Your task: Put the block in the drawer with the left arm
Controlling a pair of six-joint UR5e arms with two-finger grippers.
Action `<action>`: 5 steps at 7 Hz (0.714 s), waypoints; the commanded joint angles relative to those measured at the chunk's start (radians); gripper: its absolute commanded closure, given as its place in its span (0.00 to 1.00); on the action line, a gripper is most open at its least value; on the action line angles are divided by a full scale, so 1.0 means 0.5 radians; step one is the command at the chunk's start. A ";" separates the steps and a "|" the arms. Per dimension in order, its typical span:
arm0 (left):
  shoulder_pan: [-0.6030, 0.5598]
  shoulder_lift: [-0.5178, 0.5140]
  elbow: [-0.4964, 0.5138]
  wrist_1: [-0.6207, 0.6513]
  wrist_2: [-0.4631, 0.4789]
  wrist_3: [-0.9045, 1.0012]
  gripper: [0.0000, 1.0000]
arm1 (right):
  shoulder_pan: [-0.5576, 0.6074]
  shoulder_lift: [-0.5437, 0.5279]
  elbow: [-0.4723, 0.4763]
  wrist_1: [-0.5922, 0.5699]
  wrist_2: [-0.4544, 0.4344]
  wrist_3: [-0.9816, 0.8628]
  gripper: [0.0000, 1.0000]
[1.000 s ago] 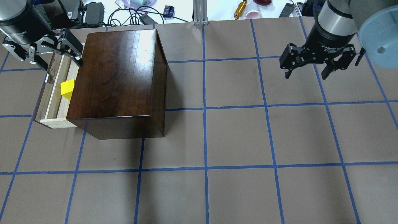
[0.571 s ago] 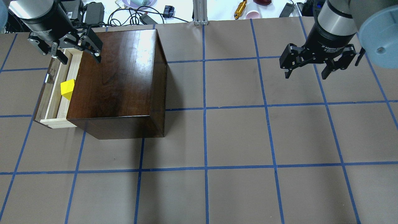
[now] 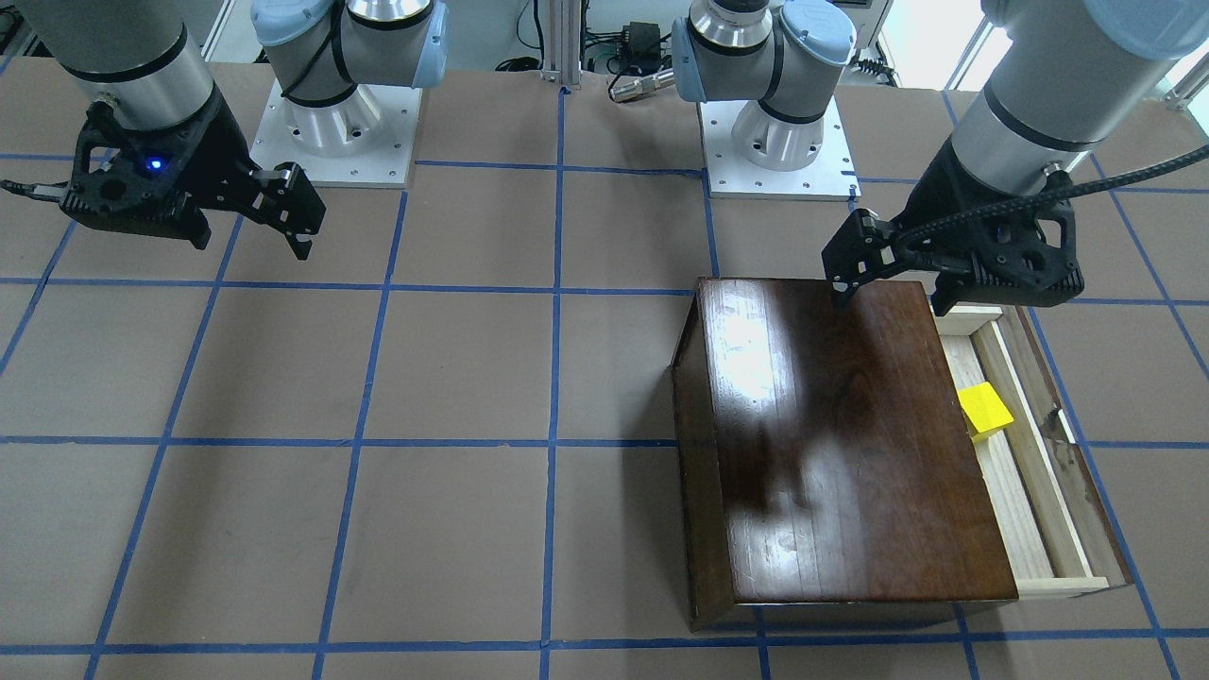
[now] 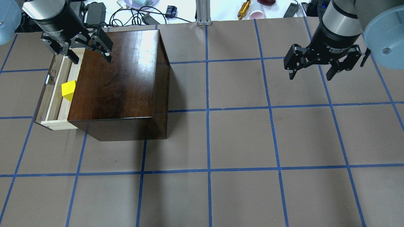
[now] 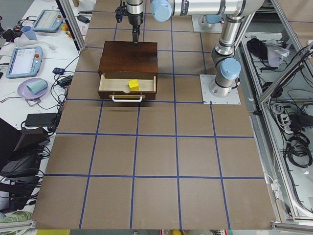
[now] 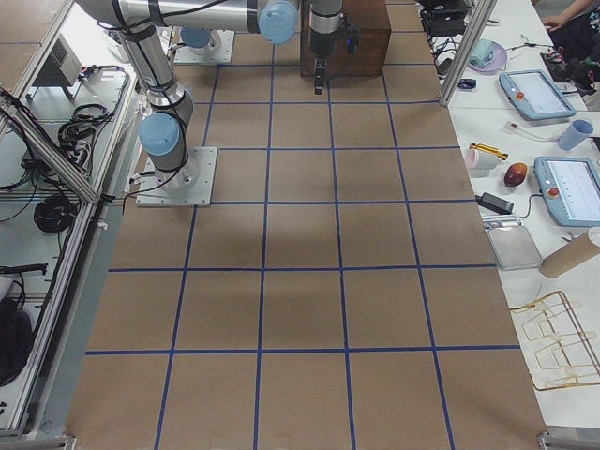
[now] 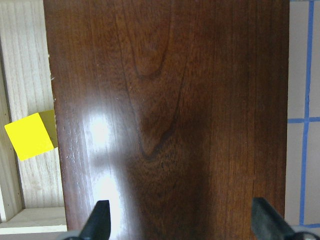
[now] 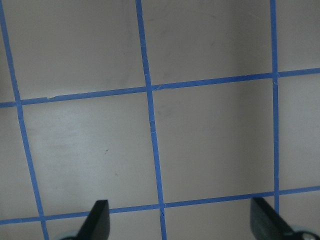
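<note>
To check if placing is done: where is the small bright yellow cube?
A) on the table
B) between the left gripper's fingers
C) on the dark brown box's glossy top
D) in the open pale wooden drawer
D: the small bright yellow cube lies in the pale wooden drawer; the left gripper is open and empty.

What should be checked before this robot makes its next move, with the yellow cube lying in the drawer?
1. Block inside the drawer: ok.
2. Left gripper open and empty: ok.
3. Left gripper apart from the block, above the box top's far corner: ok.
4. Right gripper open, empty, far from the box: ok.
5. Block low enough to pass under the box top if the drawer slides in: cannot tell.
</note>
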 commanded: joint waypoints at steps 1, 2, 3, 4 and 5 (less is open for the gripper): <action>0.002 0.004 0.000 0.002 -0.002 -0.005 0.00 | 0.000 0.000 0.000 0.000 0.000 0.000 0.00; 0.002 0.010 0.000 -0.001 -0.002 -0.005 0.00 | 0.000 0.000 0.000 0.000 0.000 0.000 0.00; 0.002 0.013 0.003 -0.001 0.001 -0.005 0.00 | 0.000 0.000 0.000 0.000 0.000 0.000 0.00; 0.002 0.016 0.000 -0.001 0.004 -0.005 0.00 | 0.000 0.000 0.000 0.000 0.000 0.000 0.00; 0.005 0.019 0.003 -0.001 0.004 -0.005 0.00 | 0.000 0.000 0.000 0.000 0.000 0.000 0.00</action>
